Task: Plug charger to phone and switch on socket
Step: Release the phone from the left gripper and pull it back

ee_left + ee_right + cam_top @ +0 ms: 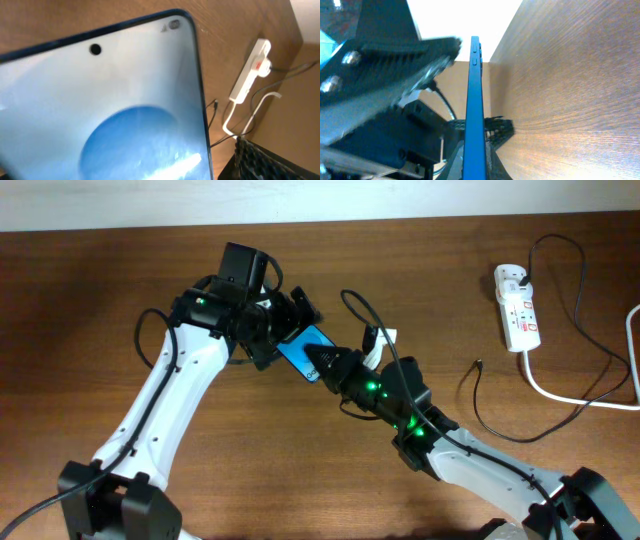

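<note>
1. Phone (305, 345): the screen is smooth, glossy glass with pale reflections. The side frame is smooth, dark blue and slightly shiny.
2. Table (100, 300), under the phone: brown wood with fine grain, smooth, with a soft sheen.
3. Socket (518, 305), well to the right of the phone: smooth white plastic.
4. Charger (472, 395), between phone and socket: thin black matt cable.
5. Right gripper (322, 363), at the phone: its fingers (405, 50) are matt black plastic with ribbed pads and shiny metal screws (350, 59).
6. Left arm (170, 395), left of the phone: smooth white plastic shell.

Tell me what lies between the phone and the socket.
The charger's connector tip lies on the table there, nearer the socket than the phone; overhead view shows it.
</note>
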You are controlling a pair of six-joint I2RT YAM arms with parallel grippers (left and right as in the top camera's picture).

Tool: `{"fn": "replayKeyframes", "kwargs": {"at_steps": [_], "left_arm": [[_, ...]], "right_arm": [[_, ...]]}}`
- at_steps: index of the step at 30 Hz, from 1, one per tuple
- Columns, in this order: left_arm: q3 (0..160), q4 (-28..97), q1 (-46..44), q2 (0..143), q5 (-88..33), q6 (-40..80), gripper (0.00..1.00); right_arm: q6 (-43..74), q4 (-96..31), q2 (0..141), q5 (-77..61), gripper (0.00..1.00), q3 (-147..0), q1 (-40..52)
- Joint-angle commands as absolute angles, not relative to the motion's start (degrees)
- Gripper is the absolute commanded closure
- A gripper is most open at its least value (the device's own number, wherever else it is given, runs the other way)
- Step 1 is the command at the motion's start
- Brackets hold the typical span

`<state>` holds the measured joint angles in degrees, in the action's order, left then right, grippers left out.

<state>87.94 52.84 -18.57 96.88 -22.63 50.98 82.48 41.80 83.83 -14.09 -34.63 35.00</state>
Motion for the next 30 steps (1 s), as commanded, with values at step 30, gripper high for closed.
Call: {"fn": "replayKeyframes", "kwargs": {"at_steps": [30], "left_arm": [[55.9, 48.1, -6.2, 37.9, -22.1, 36.0, 0.01]], "right_arm": [[86.7, 43.3, 83.0, -44.5, 0.96, -35.2, 26.4]]}}
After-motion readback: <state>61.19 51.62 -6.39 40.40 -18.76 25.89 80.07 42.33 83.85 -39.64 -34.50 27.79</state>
